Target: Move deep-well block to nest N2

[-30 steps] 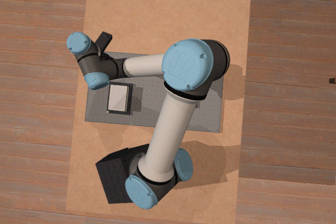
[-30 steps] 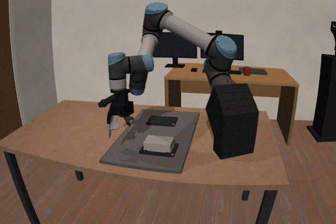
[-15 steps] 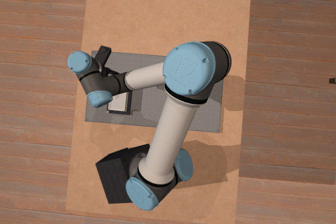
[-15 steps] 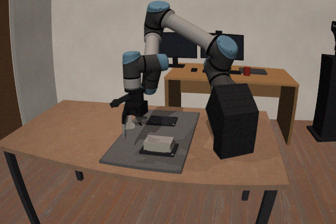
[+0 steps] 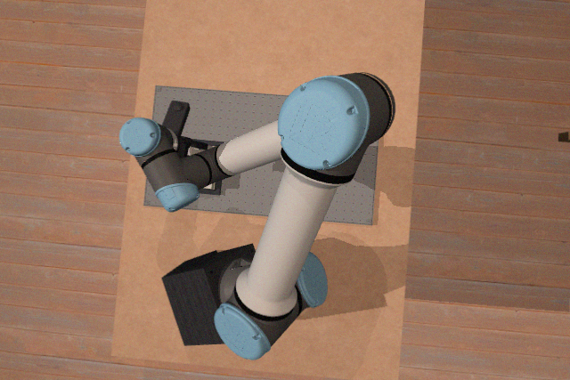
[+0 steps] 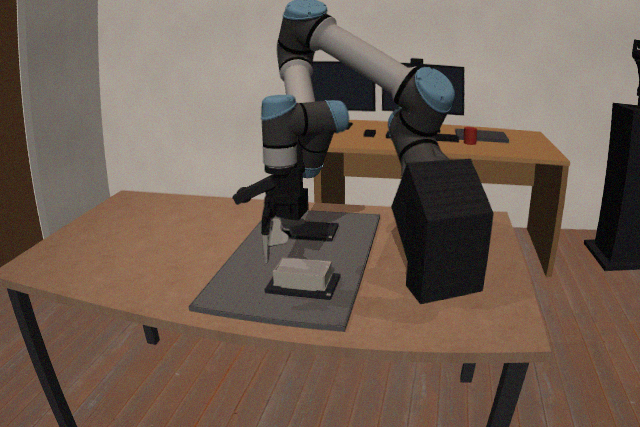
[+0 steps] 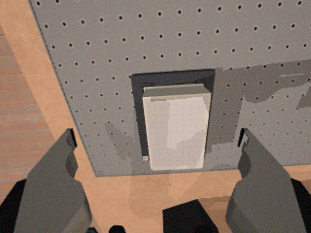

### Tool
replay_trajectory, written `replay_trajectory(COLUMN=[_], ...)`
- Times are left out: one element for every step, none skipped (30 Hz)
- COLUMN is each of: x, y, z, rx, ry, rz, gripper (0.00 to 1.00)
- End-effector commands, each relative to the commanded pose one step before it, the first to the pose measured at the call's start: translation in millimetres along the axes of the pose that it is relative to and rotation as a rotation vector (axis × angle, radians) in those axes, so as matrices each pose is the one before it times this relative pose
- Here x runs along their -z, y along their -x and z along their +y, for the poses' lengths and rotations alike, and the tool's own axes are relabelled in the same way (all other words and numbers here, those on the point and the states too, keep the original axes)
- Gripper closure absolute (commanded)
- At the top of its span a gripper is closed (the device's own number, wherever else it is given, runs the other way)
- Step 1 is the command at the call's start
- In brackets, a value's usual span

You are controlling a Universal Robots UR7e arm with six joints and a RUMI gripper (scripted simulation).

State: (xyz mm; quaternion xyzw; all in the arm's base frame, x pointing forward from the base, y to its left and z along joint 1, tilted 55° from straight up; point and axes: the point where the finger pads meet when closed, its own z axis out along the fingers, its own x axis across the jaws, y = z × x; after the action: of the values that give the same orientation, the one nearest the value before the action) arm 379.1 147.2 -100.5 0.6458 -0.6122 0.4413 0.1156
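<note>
Approach step: end effector (image 7: 155, 146) wide and bare above block (image 7: 176, 127) in N1 (image 7: 138, 116); next, descend, straddle, close.

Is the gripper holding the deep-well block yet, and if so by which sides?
Nothing is held. The gripper is fully open above the deep-well block, which sits in its nest; both jaws are clear of its sides.
</note>
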Motion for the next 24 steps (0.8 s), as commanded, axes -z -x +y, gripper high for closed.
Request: replay_trajectory(x=[1.83, 0.00, 0.29, 0.35, 0.34, 0.34, 0.34, 0.34, 0.42, 0.00, 0.00, -0.04, -0.01, -0.01, 0.05, -0.02, -0.01, -0.01, -0.01, -0.01, 0.00, 0.00, 0.00, 0.00], y=[-9.45, -0.13, -2.54, -2.39, -2.29, -2.29, -2.29, -2.29, -2.28, 0.00, 0.00, -0.09, 0.00, 0.00, 0.04, -0.01, -0.01, -0.01, 0.00, 0.00, 0.00, 0.00, 0.00, 0.03], z=[18.92, 0.26, 4.31, 4.38, 4.43, 4.43, 4.43, 4.43, 4.42, 0.00, 0.00, 0.18, 0.00, 0.00, -0.05, 0.02, 0.01, 0.01, 0.01, 0.00, 0.00, 0.00, 0.00, -0.05], rx=[0.01080, 0.00000, 0.03309, 0.02213, 0.00000, 0.00000, 0.00000, 0.00000, 0.00000, 0.00000, 0.00000, 0.00000, 0.00000, 0.00000, 0.00000, 0.00000, 0.00000, 0.00000, 0.00000, 0.00000, 0.00000, 0.00000, 0.00000, 0.00000], ry=[-0.00258, 0.00000, -0.00274, -0.00182, 0.00001, 0.00001, 0.00001, 0.00001, 0.00003, 0.00000, 0.00000, -0.00002, 0.00000, 0.00000, 0.00003, -0.00001, -0.00001, 0.00000, 0.00000, 0.00000, 0.00000, 0.00000, 0.00000, 0.00004], rz=[-0.00085, 0.00000, 0.00291, 0.00196, 0.00000, 0.00000, 0.00000, 0.00000, 0.00002, 0.00000, 0.00000, -0.00001, 0.00000, 0.00000, 0.00003, -0.00001, -0.00001, 0.00000, 0.00000, 0.00000, 0.00000, 0.00000, 0.00000, 0.00003], gripper=[0.00, 0.00, 0.00, 0.00, 0.00, 0.00, 0.00, 0.00, 0.00, 0.00, 0.00, 0.00, 0.00, 0.00, 0.00, 0.00, 0.00, 0.00, 0.00, 0.00, 0.00, 0.00, 0.00, 0.00])
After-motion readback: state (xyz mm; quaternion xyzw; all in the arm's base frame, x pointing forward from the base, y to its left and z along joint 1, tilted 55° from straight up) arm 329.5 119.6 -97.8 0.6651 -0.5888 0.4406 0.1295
